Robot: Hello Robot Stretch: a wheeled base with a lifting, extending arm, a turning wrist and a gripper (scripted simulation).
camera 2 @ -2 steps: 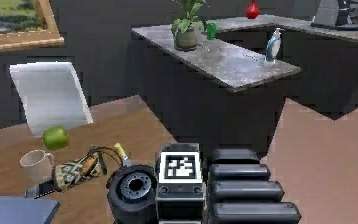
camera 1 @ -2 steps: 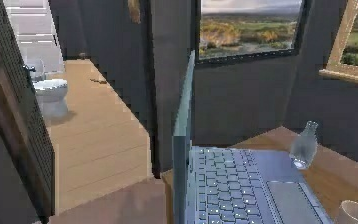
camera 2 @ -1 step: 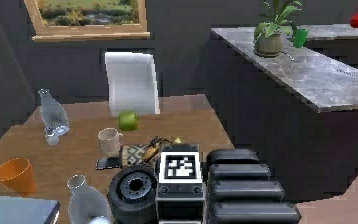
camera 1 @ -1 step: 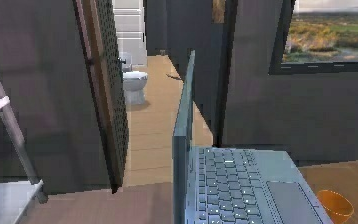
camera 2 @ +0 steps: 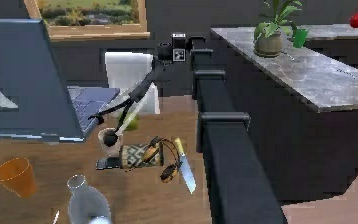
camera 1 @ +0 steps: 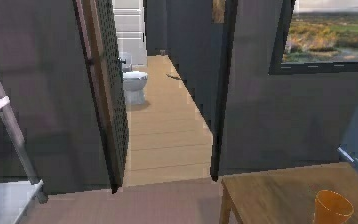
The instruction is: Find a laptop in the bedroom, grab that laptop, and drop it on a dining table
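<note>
A laptop (camera 2: 32, 80) with its lid up, blue-grey screen and grey keyboard, hangs at the arm side view's left, above the wooden dining table (camera 2: 172, 120) and clear of it. My gripper (camera 2: 115, 112) holds the laptop by the base's near corner, at the end of the dark arm bar (camera 2: 222, 140). The same table's corner (camera 1: 277, 195) shows at the forward view's bottom right.
On the table lie an orange cup (camera 2: 15, 178), a light mug (camera 2: 109, 136), a patterned box (camera 2: 137, 155), a knife (camera 2: 183, 166) and a glass bottle (camera 2: 87, 205). A white chair (camera 2: 127, 70) stands beyond. A stone counter (camera 2: 317, 75) carries a plant (camera 2: 272, 30). Ahead, an open door (camera 1: 102, 90) leads to a toilet (camera 1: 135, 85).
</note>
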